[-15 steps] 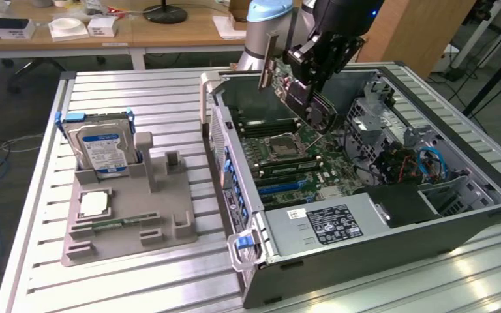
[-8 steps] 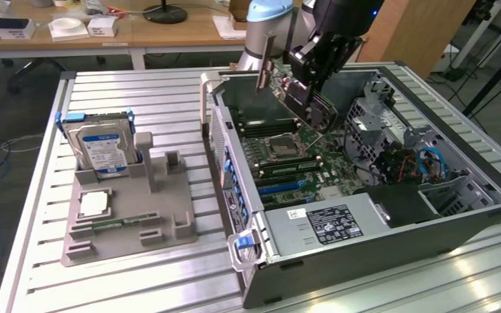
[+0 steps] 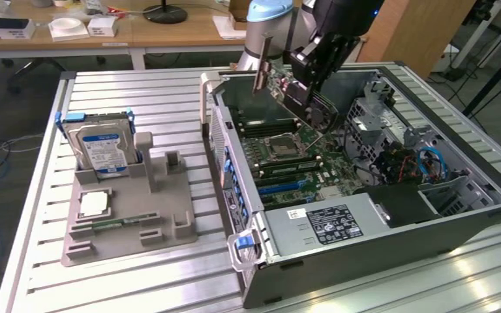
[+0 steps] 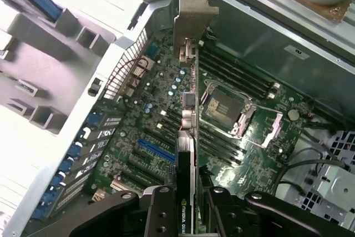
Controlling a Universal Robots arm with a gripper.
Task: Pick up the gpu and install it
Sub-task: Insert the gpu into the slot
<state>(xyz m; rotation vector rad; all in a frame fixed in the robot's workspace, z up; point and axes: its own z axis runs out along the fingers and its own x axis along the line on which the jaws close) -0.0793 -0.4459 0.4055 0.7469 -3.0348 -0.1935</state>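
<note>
Claw [image 3: 310, 81] is partly closed and clamped across the two flat faces of the gpu [image 3: 313, 112]. The card is airborne at upper centre of the exterior view, over the open computer case [image 3: 459, 215].

It hangs tilted. The silver end bracket [image 3: 259, 73] is at the high end by the case's rear wall, and the opposite corner points down at the motherboard [image 3: 299, 166]. It looks clear of the board, but I can't be sure of the gap.

Wrist view shows the card edge-on, with one of the fingers [image 4: 161, 212] on each side near the cooler end and the bracket out at the far end. Beneath it are the CPU socket [image 4: 227, 109] and the blue expansion slot [image 4: 155, 151]. The card's edge runs beside that slot, not in it, so it isn't seated.

Handling, my read:
- **Feel:** light and stiff, but fragile. The board is bare, the parts are small and the bracket is thin enough to bend.
- **Hold:** flat faces around the cooler block are the sane place to pinch. Stay off the edge connector.
- **Risk:** the faces are smooth, so an off-axis load could pivot the card in the pinch.

Further out, at lower left of the exterior view, a grey holder tray [image 3: 128, 228] sits on the worktop [image 3: 146, 98]. The hard drive [image 3: 102, 147] stands upright in it and the processor chip [image 3: 94, 203] lies flat, both well apart from the claw.
</note>
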